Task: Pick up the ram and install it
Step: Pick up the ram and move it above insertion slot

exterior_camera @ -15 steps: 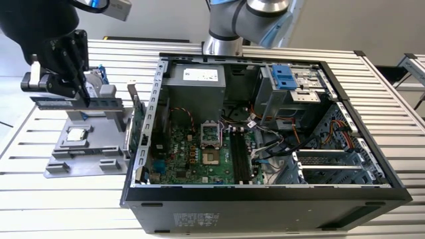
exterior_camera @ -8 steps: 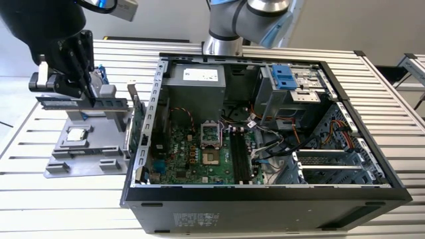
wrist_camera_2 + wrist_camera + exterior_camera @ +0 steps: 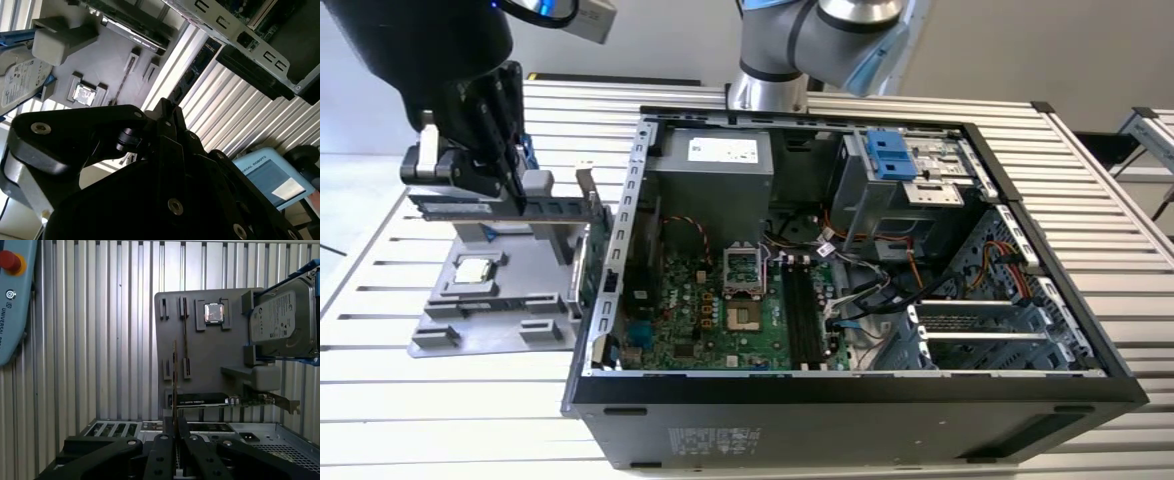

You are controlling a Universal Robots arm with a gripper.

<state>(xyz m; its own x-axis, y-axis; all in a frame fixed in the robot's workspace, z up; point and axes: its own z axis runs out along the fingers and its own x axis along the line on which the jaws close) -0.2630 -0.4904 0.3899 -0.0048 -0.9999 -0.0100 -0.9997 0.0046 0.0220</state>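
Gripper is pinched nearly shut on the ram — seen edge-on, over the grey holder at the exterior view's left, beside the open case. Best carried upright and squared to the memory slots. Slatted metal bench — pale wall far behind.

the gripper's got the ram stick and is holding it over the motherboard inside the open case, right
Not quite. The gripper does hold the thin dark ram stick, jaws shut on it, but not over the motherboard. It is above the grey parts tray, outside the open black computer case, at the exterior view's left of it. The exterior view shows this.
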